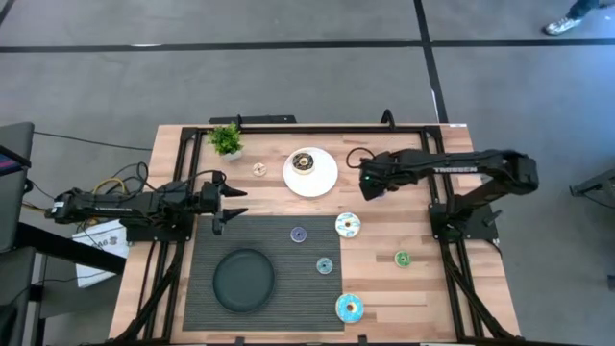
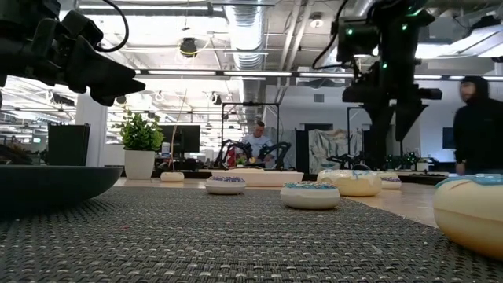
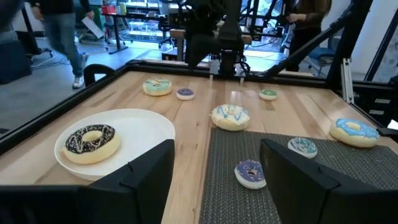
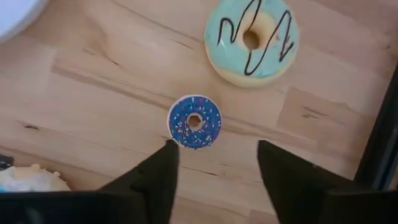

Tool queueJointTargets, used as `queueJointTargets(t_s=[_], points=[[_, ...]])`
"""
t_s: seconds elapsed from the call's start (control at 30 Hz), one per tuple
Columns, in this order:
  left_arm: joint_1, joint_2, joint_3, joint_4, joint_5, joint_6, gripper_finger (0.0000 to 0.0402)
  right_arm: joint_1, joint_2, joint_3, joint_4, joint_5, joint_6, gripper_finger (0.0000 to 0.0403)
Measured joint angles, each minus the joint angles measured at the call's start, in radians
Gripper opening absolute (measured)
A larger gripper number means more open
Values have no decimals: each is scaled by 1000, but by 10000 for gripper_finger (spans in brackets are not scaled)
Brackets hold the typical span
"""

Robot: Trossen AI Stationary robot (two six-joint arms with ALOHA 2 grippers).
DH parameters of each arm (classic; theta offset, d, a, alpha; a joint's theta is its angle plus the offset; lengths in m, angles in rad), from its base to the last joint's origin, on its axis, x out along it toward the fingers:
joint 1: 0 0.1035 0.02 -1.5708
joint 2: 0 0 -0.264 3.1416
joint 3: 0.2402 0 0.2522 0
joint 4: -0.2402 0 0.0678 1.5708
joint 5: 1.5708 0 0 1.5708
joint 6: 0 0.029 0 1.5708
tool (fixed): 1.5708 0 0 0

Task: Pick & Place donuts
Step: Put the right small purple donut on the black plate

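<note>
Left tool (image 1: 231, 204): hovers over the left side of the table, by the upper edge of the dark ribbed mat (image 1: 279, 308); its fingers stand apart and hold nothing.

Black dish (image 1: 243, 280): rests on the mat, toward the table's near-left corner, with no donut in it.

Tan mini donut (image 1: 258, 170): lies on bare wood near the far edge, beside the potted plant (image 1: 227, 140).

Chocolate donut (image 1: 304, 161): sits on the white plate (image 1: 325, 179), at the middle of the far edge.

Purple mini donut (image 1: 298, 234) and teal mini donut (image 1: 325, 265): lie on the mat's right part, apart from each other.

White donut (image 1: 348, 225): lies on wood just off the mat's right edge.

Blue donut (image 1: 349, 308): lies by the near edge, at the mat's right border.

Right tool (image 1: 369, 185): hangs over the far-right part of the table, fingers spread and empty.

Green mini donut (image 1: 402, 258): lies on wood at the right side.

Handling: the donuts look light, small and fairly stiff; the glossy icing may slip. A pinch across the ring's outer rim from above seems safest, and the mini ones need careful centring.
</note>
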Motion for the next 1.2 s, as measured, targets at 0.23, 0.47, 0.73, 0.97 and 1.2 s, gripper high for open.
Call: queueJointTargets(t_s=[0.23,0.47,0.73,0.97,1.2], points=[[0,0,0,-3,0,-7,228,-10,130,-24,59,-6,11,302],[0,0,0,-21,1,-15,228,-36,221,-71,154,0,17,321],[0,0,0,-21,2,-15,228,-63,216,-122,284,-37,9,312],[0,0,0,-21,2,-15,228,-50,215,-123,289,-30,9,287],[0,0,0,-20,1,-15,228,-50,186,-125,288,-29,10,266]])
